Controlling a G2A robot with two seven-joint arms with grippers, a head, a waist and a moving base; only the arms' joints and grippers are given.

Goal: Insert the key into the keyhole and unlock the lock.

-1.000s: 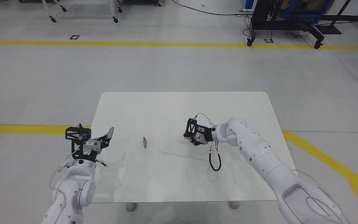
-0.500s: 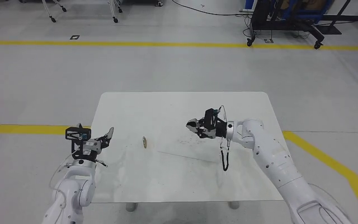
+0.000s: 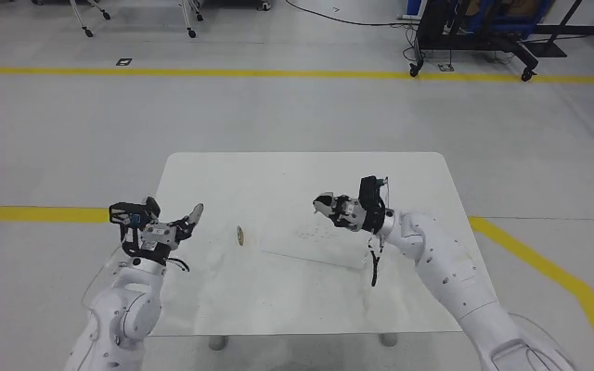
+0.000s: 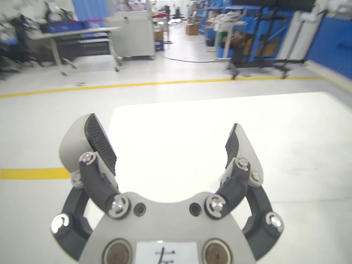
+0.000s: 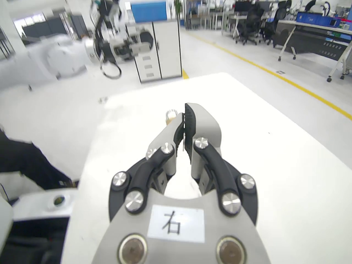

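Note:
A small brass padlock (image 3: 239,235) lies on the white table (image 3: 278,176), left of centre. In the right wrist view the padlock (image 5: 171,115) peeks out just beyond my fingertips. My right gripper (image 3: 324,200) hovers over the middle of the table, pointing toward the padlock. In its own view the right gripper (image 5: 183,112) is shut, with a thin silver key (image 5: 182,145) pinched between the pads. My left gripper (image 3: 174,215) hangs at the table's left edge. It is open (image 4: 163,123), with nothing between its fingers.
A black cable (image 3: 374,264) loops off the right forearm above the table. Faint scuff marks (image 3: 311,232) lie under the right gripper. A white drawer cabinet (image 5: 159,53) stands on the floor beyond the table. Yellow floor lines (image 3: 278,72) run past both sides.
My right gripper has lifted off the table, still shut. The left gripper has swung slightly in toward the table.

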